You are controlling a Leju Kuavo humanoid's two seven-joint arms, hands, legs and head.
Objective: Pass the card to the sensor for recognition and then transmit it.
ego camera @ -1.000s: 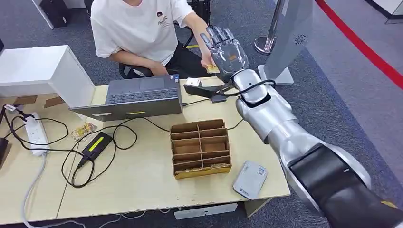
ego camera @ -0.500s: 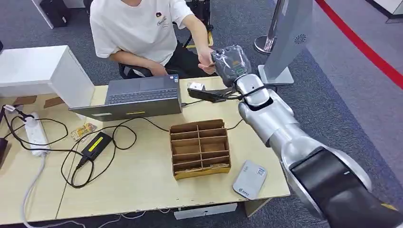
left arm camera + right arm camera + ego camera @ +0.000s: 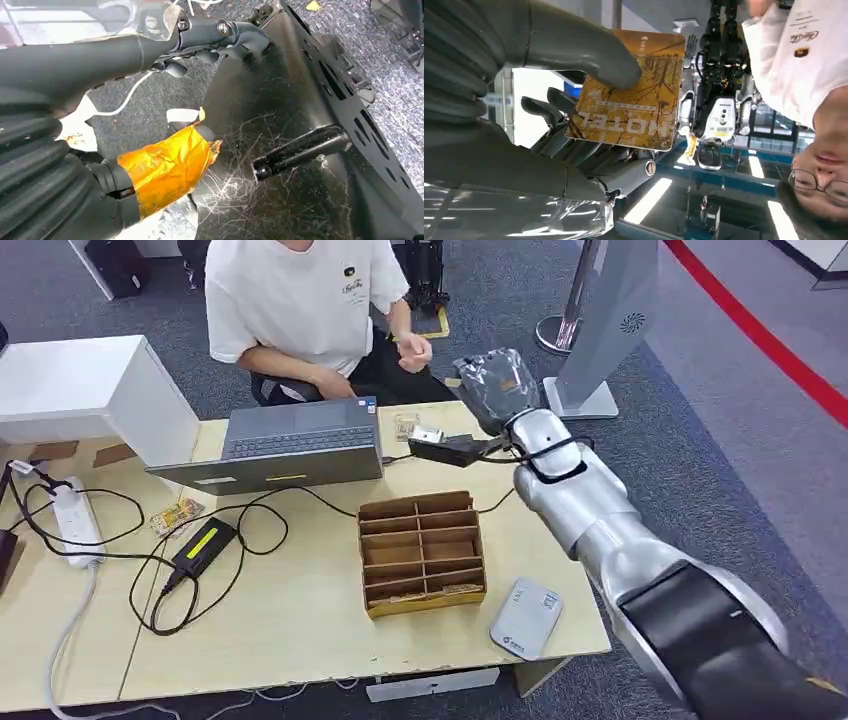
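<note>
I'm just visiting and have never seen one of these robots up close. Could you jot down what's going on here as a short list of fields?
Right hand: raised past the table's far edge, thumb and fingers pinching a card
Card: golden-brown, printed HOTEL
Person: seated across the table in a white shirt, one hand raised near the robot's hand, not touching the card
Table: laptop, brown divided box, flat grey device, cables
Left hand: hanging low, holding nothing
</note>
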